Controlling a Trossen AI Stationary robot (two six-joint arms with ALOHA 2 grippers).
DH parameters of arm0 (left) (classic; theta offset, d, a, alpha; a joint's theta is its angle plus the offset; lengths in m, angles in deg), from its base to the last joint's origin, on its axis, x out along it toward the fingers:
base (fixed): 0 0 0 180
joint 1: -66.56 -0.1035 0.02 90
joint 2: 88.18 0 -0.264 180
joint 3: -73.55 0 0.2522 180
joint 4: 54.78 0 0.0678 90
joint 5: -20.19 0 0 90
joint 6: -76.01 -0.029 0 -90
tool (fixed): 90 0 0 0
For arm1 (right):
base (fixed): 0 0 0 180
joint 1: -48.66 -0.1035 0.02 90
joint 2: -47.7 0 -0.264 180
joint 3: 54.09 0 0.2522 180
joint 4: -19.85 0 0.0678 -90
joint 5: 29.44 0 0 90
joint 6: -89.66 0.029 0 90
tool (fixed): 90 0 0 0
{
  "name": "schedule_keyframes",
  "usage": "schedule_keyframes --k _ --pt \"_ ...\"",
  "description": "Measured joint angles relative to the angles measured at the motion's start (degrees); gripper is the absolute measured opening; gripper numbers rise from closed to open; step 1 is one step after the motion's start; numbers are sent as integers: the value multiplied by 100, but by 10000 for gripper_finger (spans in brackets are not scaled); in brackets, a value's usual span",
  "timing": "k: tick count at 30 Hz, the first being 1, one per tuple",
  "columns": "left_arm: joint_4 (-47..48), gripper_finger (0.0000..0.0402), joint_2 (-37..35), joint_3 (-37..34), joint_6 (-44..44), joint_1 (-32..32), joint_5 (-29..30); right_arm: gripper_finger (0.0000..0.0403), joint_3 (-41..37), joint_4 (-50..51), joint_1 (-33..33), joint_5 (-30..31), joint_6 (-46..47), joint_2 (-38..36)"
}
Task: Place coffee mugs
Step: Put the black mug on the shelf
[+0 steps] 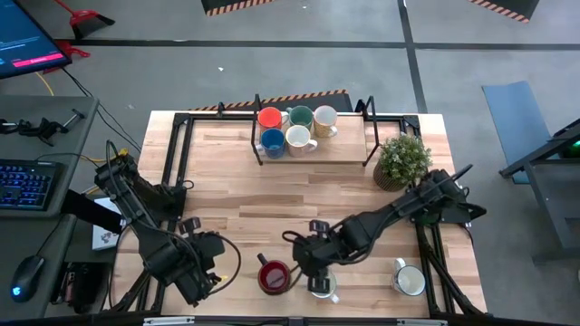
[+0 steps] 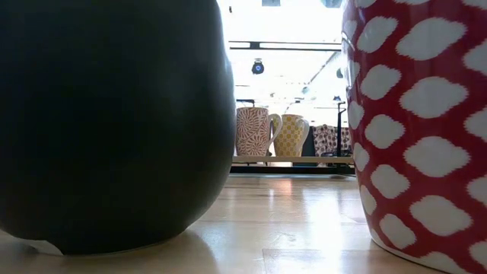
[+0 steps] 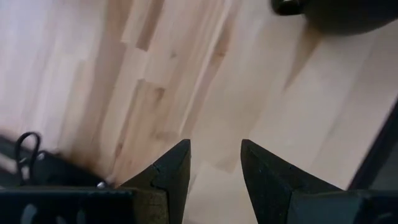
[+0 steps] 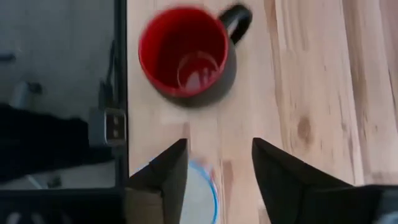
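Where wood shows, dark mug [image 4: 186, 59], red inside

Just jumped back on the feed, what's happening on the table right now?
The right pincer is raised at the near edge with open fingers over a white mug, holding nothing, beside the red-lined dark mug. Another white mug waits to the right. Five mugs already sit on the tray at the far side. The left pincer idles open and empty near the left corner.
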Motion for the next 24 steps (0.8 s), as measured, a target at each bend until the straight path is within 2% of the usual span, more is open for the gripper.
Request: schedule_keyframes --k 4,12,19,24 --pt "151 131 1 0 213 121 -18 182 -6 -177 85 -4 -35 2" --pt "82 131 1 1 650 571 -247 185 -11 -403 149 22 -75 57" --pt "33 131 1 2 1591 1111 -221 185 -15 -1287 251 -161 -408 549" --pt "22 131 1 2 1838 1214 -201 185 -15 -1259 423 -179 -455 803"
